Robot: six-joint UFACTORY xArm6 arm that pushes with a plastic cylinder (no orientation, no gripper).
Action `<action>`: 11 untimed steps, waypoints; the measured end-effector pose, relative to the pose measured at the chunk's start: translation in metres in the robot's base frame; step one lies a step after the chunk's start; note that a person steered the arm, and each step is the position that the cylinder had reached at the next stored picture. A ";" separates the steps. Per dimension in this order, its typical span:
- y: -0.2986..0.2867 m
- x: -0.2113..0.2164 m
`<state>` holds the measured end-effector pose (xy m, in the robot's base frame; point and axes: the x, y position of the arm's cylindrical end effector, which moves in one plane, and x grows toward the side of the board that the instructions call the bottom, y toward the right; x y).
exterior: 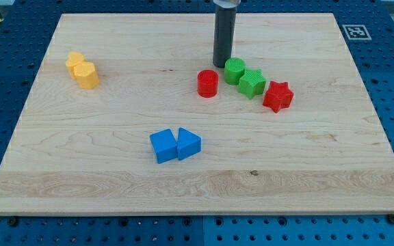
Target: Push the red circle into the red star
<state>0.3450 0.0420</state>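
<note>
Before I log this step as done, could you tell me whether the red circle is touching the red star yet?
Not touching. The red circle stands apart from the red star, with the green star between them. My tip is just behind the green circle.

The dark rod [223, 31] runs off the view's top, so its upper part is cut off. The two yellow blocks [82, 70] sit pressed together, and their shapes are hard to tell. The green circle [234, 70] and green star [252, 83] touch, and the star hides a bit of the circle. The two blue blocks [175, 145] touch too, so where they meet is hidden. The table [60, 198] is cut by the view's right edge at its bottom corner.
</note>
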 end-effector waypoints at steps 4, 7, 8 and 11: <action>-0.035 0.054; -0.043 0.084; -0.033 0.113; 0.058 0.116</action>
